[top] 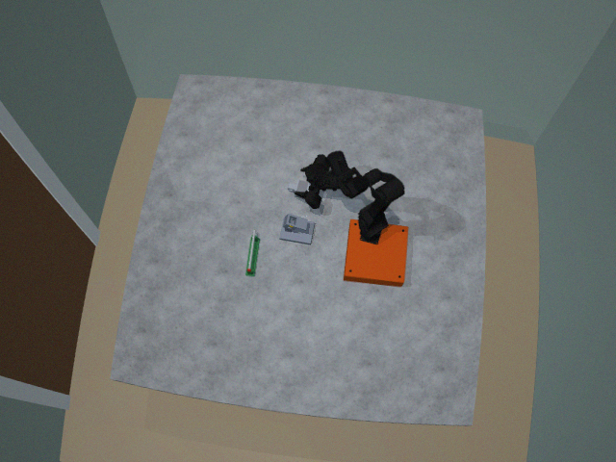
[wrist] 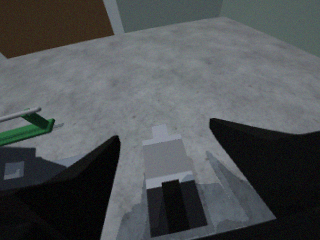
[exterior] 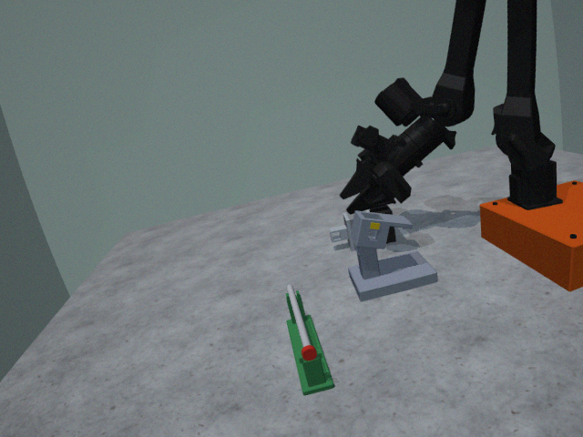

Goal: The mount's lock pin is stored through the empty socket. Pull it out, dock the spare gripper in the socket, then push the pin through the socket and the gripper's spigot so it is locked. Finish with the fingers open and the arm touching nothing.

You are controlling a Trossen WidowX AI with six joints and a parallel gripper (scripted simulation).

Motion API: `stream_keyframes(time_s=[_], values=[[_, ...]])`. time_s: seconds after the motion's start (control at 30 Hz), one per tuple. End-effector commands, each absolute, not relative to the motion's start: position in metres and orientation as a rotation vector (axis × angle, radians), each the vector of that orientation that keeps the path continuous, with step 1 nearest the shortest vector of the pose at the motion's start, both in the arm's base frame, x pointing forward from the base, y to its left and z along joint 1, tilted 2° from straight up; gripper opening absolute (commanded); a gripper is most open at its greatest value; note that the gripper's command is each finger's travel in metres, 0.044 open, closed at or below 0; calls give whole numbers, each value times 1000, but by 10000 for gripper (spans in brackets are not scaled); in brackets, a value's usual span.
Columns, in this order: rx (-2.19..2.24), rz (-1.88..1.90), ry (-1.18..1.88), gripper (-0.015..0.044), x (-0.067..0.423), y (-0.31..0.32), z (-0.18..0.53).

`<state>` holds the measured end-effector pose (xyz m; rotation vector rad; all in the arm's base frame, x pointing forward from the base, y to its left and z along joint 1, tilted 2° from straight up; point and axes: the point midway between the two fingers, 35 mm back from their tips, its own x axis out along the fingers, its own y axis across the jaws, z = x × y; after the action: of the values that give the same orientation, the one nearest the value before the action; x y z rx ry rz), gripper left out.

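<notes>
The spare gripper is found lying flat on the grey table surface, just behind the grey mount, with its pale spigot end pointing away from the wrist camera and its dark body nearest the lens. It is framed squarely between the arm's two black fingers, which are spread wide with nothing between them; the gripper is pitched steeply downward and hangs close above the part without contact being evident. This alignment is judged to be a deliberate approach, the fingers being set to either side of the body so that a closing grasp can be taken across its width. The lock pin, a white rod with a red head, is seen resting in a green cradle well apart from the mount, so the socket is taken to be free for docking. The pin's parked position is judged to keep it clear of the working path yet easy to retrieve. Docking and locking are not yet done
</notes>
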<state>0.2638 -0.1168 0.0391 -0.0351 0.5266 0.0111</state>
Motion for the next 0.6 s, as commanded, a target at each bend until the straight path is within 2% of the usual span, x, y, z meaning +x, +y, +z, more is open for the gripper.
stream_keyframes(time_s=[0.0,0.57], values=[[-35,16,530,440,263,-116,31],[-35,16,531,440,261,-116,4]])
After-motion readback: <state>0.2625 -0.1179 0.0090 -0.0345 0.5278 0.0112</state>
